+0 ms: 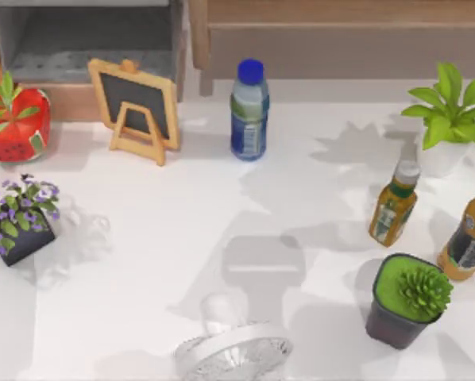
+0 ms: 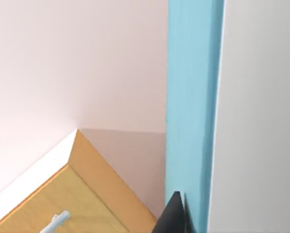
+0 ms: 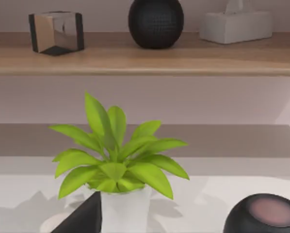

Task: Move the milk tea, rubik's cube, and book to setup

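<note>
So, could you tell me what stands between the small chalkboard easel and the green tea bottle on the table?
In the top view, a blue-capped water bottle stands between the chalkboard easel and the tea bottle.

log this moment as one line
blue-cap bottle upright | chalkboard beside it | fan at front edge | leafy plant by right wrist

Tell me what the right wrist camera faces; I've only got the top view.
Observer: The leafy plant in the white pot, close up.
Operator: Anything behind it?
Observer: A wooden shelf holding a shiny black-edged cube, a black ball and a tissue box.
Operator: And the left wrist?
Observer: It faces a blue upright panel, with a wooden surface beside it.
</note>
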### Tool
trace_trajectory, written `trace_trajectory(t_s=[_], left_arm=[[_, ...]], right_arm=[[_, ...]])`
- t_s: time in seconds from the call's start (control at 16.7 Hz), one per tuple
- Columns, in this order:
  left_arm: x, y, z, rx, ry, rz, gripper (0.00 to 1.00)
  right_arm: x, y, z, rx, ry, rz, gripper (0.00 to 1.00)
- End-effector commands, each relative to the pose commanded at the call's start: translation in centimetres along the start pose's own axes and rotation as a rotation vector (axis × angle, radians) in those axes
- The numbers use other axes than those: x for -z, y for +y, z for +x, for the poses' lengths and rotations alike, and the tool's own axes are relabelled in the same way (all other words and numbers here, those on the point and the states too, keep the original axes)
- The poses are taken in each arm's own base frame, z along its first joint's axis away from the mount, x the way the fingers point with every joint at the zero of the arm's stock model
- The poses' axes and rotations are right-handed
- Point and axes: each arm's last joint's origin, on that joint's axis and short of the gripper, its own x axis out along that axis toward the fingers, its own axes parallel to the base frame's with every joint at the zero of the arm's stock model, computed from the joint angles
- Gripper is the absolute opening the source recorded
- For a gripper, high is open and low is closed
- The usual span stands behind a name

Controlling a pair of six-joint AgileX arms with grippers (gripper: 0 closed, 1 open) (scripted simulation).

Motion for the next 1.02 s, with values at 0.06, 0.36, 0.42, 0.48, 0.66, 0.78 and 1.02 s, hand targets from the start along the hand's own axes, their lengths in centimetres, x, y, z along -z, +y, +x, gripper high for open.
trace_trajectory(t_s=[0.06,0.36,0.42,0.48,0.66,0.78,1.02], left_arm=[[0.8,0.3,-1.4,0.010,0.014,0.080,0.00],[7.7,1.4,-8.8,0.031,0.224,0.521,0.00],[9.5,1.2,-10.3,0.050,0.283,0.598,0.00],[11.3,0.7,-11.8,0.076,0.342,0.662,0.00],[15.7,-2.3,-16.1,0.198,0.482,0.767,0.00],[17.6,-5.0,-18.3,0.293,0.536,0.786,0.00],[19.4,-9.5,-20.9,0.447,0.588,0.777,0.00]], right_arm=[[0.0,0.0,0.0,0.000,0.000,0.000,1.00],[0.0,0.0,0.0,0.000,0.000,0.000,1.00],[0.0,0.0,0.0,0.000,0.000,0.000,1.00],[0.0,0.0,0.0,0.000,0.000,0.000,1.00],[0.0,0.0,0.0,0.000,0.000,0.000,1.00],[0.0,0.0,0.0,0.000,0.000,0.000,1.00],[0.0,0.0,0.0,0.000,0.000,0.000,1.00]])
